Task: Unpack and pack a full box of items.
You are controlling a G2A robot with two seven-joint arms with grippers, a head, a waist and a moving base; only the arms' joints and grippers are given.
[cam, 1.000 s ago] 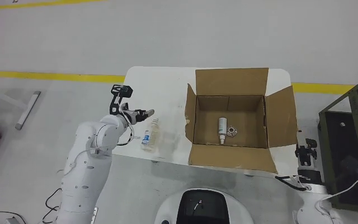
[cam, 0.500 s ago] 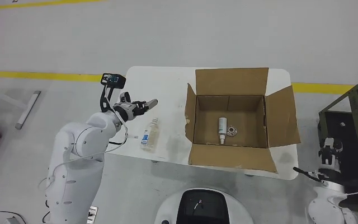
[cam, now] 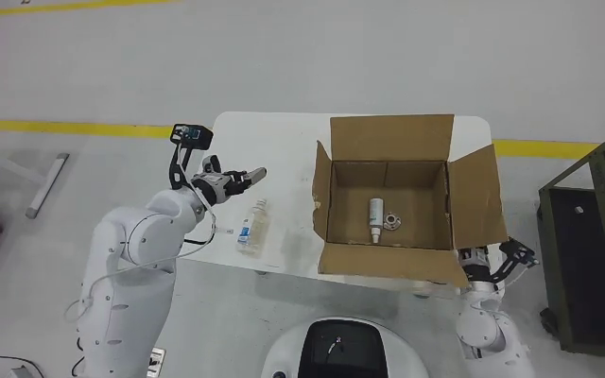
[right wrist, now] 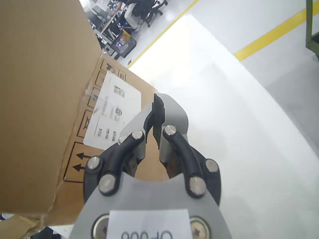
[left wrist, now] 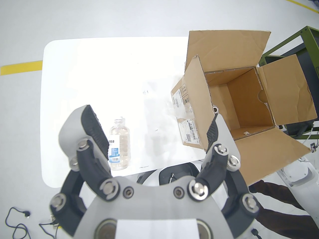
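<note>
Box: an open brown cardboard box (cam: 392, 137) is set on the white worktop (cam: 274, 142).
Bottle: a clear plastic labelled bottle (cam: 251, 227) is laid flat, left of the box; judged light, smooth, prone to rolling; best gripped across its body.
Left gripper (left wrist: 152, 120): held open, left of the box.
Right gripper (right wrist: 155, 110): closed, empty, beside the box's outer wall.

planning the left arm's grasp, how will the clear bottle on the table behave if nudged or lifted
The clear bottle lies on its side, so a sideways nudge would probably roll it. Its smooth wall looks slippery; the labelled middle likely grips better.
</note>
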